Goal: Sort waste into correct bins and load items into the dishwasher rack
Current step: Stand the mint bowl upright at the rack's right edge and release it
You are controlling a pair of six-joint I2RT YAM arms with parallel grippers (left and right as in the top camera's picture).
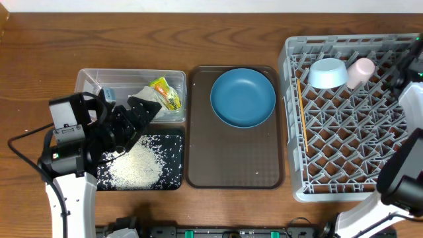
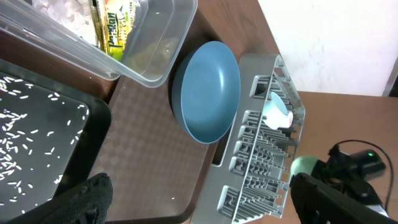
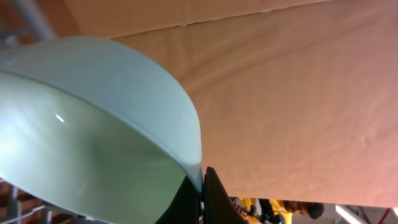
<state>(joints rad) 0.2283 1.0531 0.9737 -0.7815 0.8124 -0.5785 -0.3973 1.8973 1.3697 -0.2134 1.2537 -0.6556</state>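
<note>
My right gripper [image 3: 202,180] is shut on the rim of the pale mint-green bowl [image 3: 93,137], which hangs tilted over the right side of the grey dishwasher rack [image 1: 350,132]. The light-blue bowl [image 1: 328,73] and pink cup [image 1: 361,71] lie in the rack's back rows. The dark-blue bowl [image 1: 242,97] rests on the brown serving tray [image 1: 234,158]. My left gripper [image 1: 141,124] hovers open and holds nothing, between the clear tub [image 1: 89,79] and the black tray [image 1: 173,178]. In the tub are the yellow-green wrapper [image 1: 165,92] and white tissue [image 1: 144,94]. Rice grains [image 1: 135,165] lie in the black tray.
A yellow pencil-like stick [image 1: 302,119] lies along the rack's left side. Bare wooden table [image 1: 39,59] shows to the left and behind the bins. The rack reaches the table's right edge.
</note>
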